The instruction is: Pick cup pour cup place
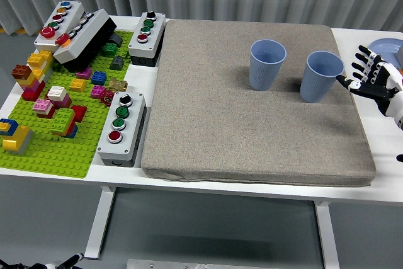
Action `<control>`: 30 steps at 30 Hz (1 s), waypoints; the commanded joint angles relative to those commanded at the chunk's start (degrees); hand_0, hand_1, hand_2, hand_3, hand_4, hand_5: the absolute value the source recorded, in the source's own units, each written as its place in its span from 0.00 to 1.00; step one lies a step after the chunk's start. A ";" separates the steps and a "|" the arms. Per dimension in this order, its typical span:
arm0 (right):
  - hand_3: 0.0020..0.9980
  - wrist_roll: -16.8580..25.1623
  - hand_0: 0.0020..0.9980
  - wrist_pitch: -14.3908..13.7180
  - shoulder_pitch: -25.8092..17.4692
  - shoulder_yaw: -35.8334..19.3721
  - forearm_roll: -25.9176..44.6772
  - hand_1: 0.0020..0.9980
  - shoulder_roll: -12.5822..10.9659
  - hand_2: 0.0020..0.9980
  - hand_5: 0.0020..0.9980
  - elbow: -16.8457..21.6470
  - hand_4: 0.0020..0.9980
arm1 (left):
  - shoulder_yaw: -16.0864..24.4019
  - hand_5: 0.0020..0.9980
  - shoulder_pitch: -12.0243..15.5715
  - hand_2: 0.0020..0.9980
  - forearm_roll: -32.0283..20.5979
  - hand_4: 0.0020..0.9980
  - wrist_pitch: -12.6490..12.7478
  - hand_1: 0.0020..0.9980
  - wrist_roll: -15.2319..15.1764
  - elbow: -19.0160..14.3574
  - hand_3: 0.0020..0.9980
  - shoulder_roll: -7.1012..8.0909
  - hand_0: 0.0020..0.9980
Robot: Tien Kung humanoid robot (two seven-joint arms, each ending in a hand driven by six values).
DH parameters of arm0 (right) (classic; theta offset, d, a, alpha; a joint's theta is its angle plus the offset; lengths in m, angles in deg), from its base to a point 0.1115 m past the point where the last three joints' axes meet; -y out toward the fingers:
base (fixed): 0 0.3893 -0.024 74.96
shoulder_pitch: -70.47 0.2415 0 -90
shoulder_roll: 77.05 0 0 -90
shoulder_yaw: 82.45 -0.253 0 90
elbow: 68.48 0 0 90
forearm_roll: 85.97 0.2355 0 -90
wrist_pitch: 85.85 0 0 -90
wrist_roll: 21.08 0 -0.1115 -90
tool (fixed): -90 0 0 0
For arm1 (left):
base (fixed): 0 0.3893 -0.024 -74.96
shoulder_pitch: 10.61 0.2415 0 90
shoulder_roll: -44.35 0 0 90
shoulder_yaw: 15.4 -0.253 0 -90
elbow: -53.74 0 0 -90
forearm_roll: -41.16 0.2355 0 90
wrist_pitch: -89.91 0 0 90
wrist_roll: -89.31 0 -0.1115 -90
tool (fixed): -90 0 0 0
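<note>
Grey pleated curtain across the back; white surface (pixel 151 86) in front, near edge along the bottom, legs and grey floor visible below.

Item 1: grey fabric mat (pixel 252 124), covers centre and right of surface. Far edge near the curtain, near edge just short of the surface's front lip. Front half of mat bare, wide open area. White strip of surface left showing along the mat's right side.

Item 2: left blue cup (pixel 267 64), upright, mouth open, on the mat's far half, approx. centre-right.

Item 3: right blue cup (pixel 322 77), upright, also on the mat, beside the left blue cup with a clear gap between them; sits close to the mat's right edge.

Item 4: right hand (pixel 371 80), black w/ white knuckle caps, enters from the picture's right edge. Fingers spread apart, holding nothing. Thumb tip just beside the right blue cup's wall, apart from it, no grasp. Hand is over the white strip past the mat's edge.

Item 5: blue plate (pixel 381 45), far right corner, mostly cut off by frame and hand.

Item 6: green baseplate (pixel 63 149) w/ assorted coloured bricks, left side, reaching nearly to the surface's left and front edges.

Item 7: button boxes, grey; one (pixel 123 127) between baseplate and mat, one (pixel 147 39) at the mat's far left corner, others stacked at far left (pixel 69 29).
</note>
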State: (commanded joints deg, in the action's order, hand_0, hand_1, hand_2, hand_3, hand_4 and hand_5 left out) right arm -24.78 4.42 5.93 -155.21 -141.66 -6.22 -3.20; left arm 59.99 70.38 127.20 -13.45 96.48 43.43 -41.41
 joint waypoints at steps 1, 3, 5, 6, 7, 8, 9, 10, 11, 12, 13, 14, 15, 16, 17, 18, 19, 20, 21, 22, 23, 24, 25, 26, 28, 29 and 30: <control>1.00 0.10 0.99 -0.32 0.86 0.12 0.13 0.94 -0.32 1.00 0.22 0.10 0.82 | -0.04 1.00 0.02 0.88 0.00 0.59 0.00 0.86 0.00 0.00 0.78 0.04 0.85; 1.00 0.47 0.99 -1.10 2.07 0.28 0.30 0.94 -0.70 1.00 0.22 0.28 0.82 | -0.12 1.00 -0.03 0.88 -0.06 0.59 0.00 0.86 -0.01 0.00 0.78 0.11 0.85; 0.94 1.31 0.96 -2.95 3.74 0.57 0.51 0.91 -0.97 0.96 0.23 0.50 0.81 | -0.25 1.00 -0.14 0.88 -0.17 0.59 0.01 0.86 -0.03 0.00 0.78 0.22 0.85; 0.94 1.49 0.96 -3.58 4.07 0.64 0.53 0.91 -1.00 0.96 0.23 0.54 0.81 | -0.27 1.00 -0.17 0.88 -0.18 0.59 0.01 0.86 -0.03 0.00 0.78 0.24 0.85; 0.94 2.25 0.96 -4.70 4.79 0.80 -0.15 0.91 -0.88 0.96 0.23 0.44 0.81 | -0.33 1.00 -0.22 0.88 -0.22 0.59 0.02 0.86 -0.04 0.00 0.78 0.27 0.85; 0.94 2.68 0.96 -5.47 5.16 0.88 -0.53 0.91 -0.82 0.96 0.23 0.38 0.81 | -0.35 1.00 -0.24 0.88 -0.25 0.59 0.02 0.86 -0.05 0.00 0.78 0.29 0.85; 0.94 3.66 0.96 -7.01 5.85 1.12 -0.66 0.91 -0.51 0.96 0.23 0.11 0.81 | -0.47 1.00 -0.33 0.88 -0.41 0.59 0.06 0.86 -0.08 0.00 0.78 0.31 0.85; 0.86 4.01 0.91 -7.98 6.07 1.20 -0.69 0.85 -0.41 0.87 0.20 0.02 0.80 | -0.51 1.00 -0.36 0.88 -0.47 0.59 0.07 0.86 -0.09 0.00 0.78 0.31 0.85; 0.86 5.32 0.91 -10.06 6.71 1.41 -1.01 0.85 0.09 0.87 0.20 -0.54 0.80 | -0.58 1.00 -0.45 0.88 -0.47 0.59 0.08 0.86 -0.12 0.00 0.78 0.31 0.85; 0.86 5.69 0.91 -10.94 6.86 1.46 -1.08 0.85 0.21 0.87 0.20 -0.67 0.80 | -0.60 1.00 -0.47 0.88 -0.47 0.59 0.08 0.86 -0.13 0.00 0.78 0.31 0.85; 0.86 6.53 0.91 -12.29 7.53 1.53 -0.95 0.85 0.73 0.87 0.20 -1.43 0.80 | -0.69 1.00 -0.54 0.88 -0.58 0.59 0.11 0.86 -0.14 0.00 0.78 0.28 0.85; 0.86 7.28 0.91 -13.15 8.02 1.49 -0.56 0.85 1.16 0.87 0.20 -2.05 0.80 | -0.77 1.00 -0.62 0.88 -0.63 0.59 0.13 0.86 -0.16 0.00 0.78 0.27 0.85; 0.86 7.91 0.91 -13.76 8.39 1.45 -0.21 0.85 1.49 0.87 0.20 -2.51 0.80 | -0.84 1.00 -0.69 0.88 -0.66 0.59 0.13 0.86 -0.19 0.00 0.78 0.27 0.85; 0.73 8.42 0.84 -14.31 8.64 1.50 -0.14 0.75 1.76 0.68 0.11 -2.83 0.73 | -0.91 1.00 -0.74 0.88 -0.70 0.59 0.15 0.86 -0.22 0.00 0.78 0.27 0.85; 0.73 9.32 0.84 -15.45 8.92 1.57 -0.12 0.75 2.08 0.68 0.11 -3.19 0.73 | -1.00 1.00 -0.80 0.88 -0.76 0.59 0.16 0.86 -0.26 0.00 0.78 0.27 0.85; 0.73 10.24 0.84 -16.42 9.21 1.64 0.87 0.75 2.50 0.68 0.11 -3.52 0.73 | -1.05 1.00 -0.86 0.88 -0.75 0.59 0.17 0.86 -0.26 0.00 0.78 0.26 0.85; 0.73 10.73 0.84 -16.93 9.35 1.67 1.49 0.75 2.70 0.68 0.11 -3.68 0.73 | -1.07 1.00 -0.90 0.88 -0.74 0.59 0.17 0.86 -0.25 0.00 0.78 0.25 0.85; 0.73 11.28 0.84 -17.29 9.43 1.71 2.16 0.75 2.90 0.68 0.11 -3.79 0.73 | -1.06 1.00 -0.94 0.88 -0.70 0.59 0.17 0.86 -0.25 0.00 0.78 0.25 0.85; 0.73 11.57 0.84 -17.44 9.47 1.75 2.58 0.75 3.01 0.68 0.11 -3.84 0.73 | -1.06 1.00 -0.98 0.88 -0.68 0.59 0.17 0.86 -0.25 0.00 0.78 0.26 0.85; 0.71 11.55 0.81 -17.35 9.48 1.81 2.76 0.72 3.04 0.63 0.09 -3.82 0.68 | -1.06 1.00 -1.03 0.88 -0.67 0.59 0.18 0.86 -0.25 0.00 0.78 0.26 0.85; 0.71 11.54 0.81 -17.23 9.49 1.82 2.83 0.72 3.04 0.63 0.09 -3.82 0.68 | -1.06 1.00 -1.06 0.88 -0.66 0.59 0.18 0.86 -0.25 0.00 0.78 0.27 0.85; 0.71 11.51 0.81 -16.99 9.50 1.77 2.84 0.72 3.02 0.63 0.09 -3.84 0.68 | -1.04 1.00 -1.08 0.88 -0.61 0.59 0.16 0.86 -0.24 0.00 0.78 0.27 0.85; 0.71 11.49 0.81 -16.84 9.51 1.67 2.96 0.72 3.00 0.63 0.09 -3.84 0.68 | -1.02 1.00 -1.10 0.88 -0.58 0.59 0.15 0.86 -0.23 0.00 0.78 0.27 0.85; 0.71 11.46 0.81 -16.76 9.52 1.59 3.07 0.72 2.98 0.63 0.09 -3.83 0.68 | -1.02 1.00 -1.10 0.88 -0.55 0.59 0.15 0.86 -0.22 0.00 0.78 0.28 0.85; 0.70 11.34 0.80 -16.53 9.50 1.54 2.99 0.72 2.93 0.63 0.08 -3.85 0.68 | -1.02 1.00 -1.09 0.88 -0.52 0.59 0.13 0.86 -0.19 0.00 0.78 0.28 0.85; 0.70 11.23 0.80 -16.44 9.49 1.53 2.93 0.72 2.92 0.63 0.08 -3.86 0.68 | -1.03 1.00 -1.08 0.88 -0.51 0.59 0.13 0.86 -0.18 0.00 0.78 0.28 0.85; 0.70 11.09 0.80 -16.43 9.48 1.52 2.89 0.72 2.91 0.63 0.08 -3.89 0.68 | -1.03 1.00 -1.06 0.88 -0.49 0.59 0.12 0.86 -0.17 0.00 0.78 0.28 0.85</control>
State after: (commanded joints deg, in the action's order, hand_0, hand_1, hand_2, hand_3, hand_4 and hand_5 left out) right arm -13.69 -12.01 15.42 -153.69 -138.78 -3.31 -7.09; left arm 58.96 69.32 126.71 -13.33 96.31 43.43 -41.13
